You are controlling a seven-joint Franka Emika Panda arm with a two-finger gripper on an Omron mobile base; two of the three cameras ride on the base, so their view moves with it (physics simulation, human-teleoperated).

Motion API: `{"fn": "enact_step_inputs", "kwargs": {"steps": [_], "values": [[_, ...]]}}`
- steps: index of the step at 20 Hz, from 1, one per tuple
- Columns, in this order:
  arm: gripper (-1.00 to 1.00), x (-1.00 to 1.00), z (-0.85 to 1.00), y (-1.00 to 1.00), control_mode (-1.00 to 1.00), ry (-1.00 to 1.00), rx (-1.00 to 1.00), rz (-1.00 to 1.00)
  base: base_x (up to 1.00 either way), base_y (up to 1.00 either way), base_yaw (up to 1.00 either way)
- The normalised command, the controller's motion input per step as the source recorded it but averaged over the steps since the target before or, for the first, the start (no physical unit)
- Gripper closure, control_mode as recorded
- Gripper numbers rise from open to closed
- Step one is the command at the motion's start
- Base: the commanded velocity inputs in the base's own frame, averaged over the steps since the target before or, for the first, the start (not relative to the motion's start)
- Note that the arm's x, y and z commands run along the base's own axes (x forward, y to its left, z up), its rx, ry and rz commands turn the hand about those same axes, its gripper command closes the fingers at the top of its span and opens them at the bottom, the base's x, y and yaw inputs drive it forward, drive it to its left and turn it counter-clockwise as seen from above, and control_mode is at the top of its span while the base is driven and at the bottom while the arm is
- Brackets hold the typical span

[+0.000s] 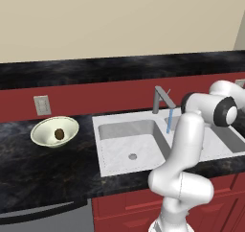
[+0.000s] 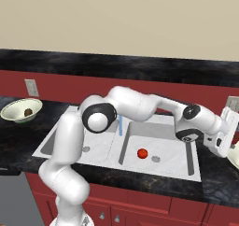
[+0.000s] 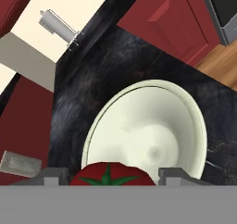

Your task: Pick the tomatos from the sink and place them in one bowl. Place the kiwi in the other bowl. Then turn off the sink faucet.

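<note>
**Tomato held over the right-hand bowl**

We saw the black counter [image 1: 43, 164] running the width of the kitchen, with the red backsplash behind it and red cabinets [image 2: 154, 211] below. Set into it was the white double sink [image 2: 161, 171]. Our arm [image 2: 135, 106] stretched from the base across the sink and out to the right, its wrist ending past the sink's right edge.

At the back of the sink stood the grey faucet [image 1: 160, 98], and a thin blue stream of water [image 1: 169, 121] fell from its spout onto the divider between the basins.

On the counter to the left of the sink sat a pale cream-green bowl [image 1: 43, 130], and the brown kiwi [image 1: 59, 134] lay inside it. A wall outlet [image 1: 42, 105] was mounted on the backsplash just behind that bowl.

In the hand view a second pale bowl [image 3: 139, 112] lay on the counter right of the sink, directly beneath the gripper [image 3: 112, 177]. The edge of this bowl also showed at the right border of the right base view.

The jaws were clenched on a red tomato [image 3: 112, 176], its green stem star facing the camera, the fruit sitting between the two fingertips above the bowl's near rim.

The other tomato [image 2: 142, 153] lay on the floor of the right basin, just beside the round drain [image 2: 156, 159]. The left basin held its own drain [image 1: 132, 156].
</note>
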Motion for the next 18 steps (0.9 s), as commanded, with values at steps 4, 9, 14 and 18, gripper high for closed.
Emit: {"fn": "enact_step_inputs", "kwargs": {"steps": [4,9,14,18], "values": [[1.0,0.0,-0.31,-0.24,-1.0,0.04,0.0,0.0,0.0,0.0,0.0],[1.0,0.01,-0.27,-0.22,-1.0,0.04,0.0,0.0,0.0,0.0,0.0],[1.0,0.03,-0.27,-0.24,-1.0,0.03,0.0,0.0,0.0,0.0,0.0],[1.0,0.01,-0.12,-0.18,-1.0,0.02,0.0,0.0,0.0,0.0,0.0]]}}
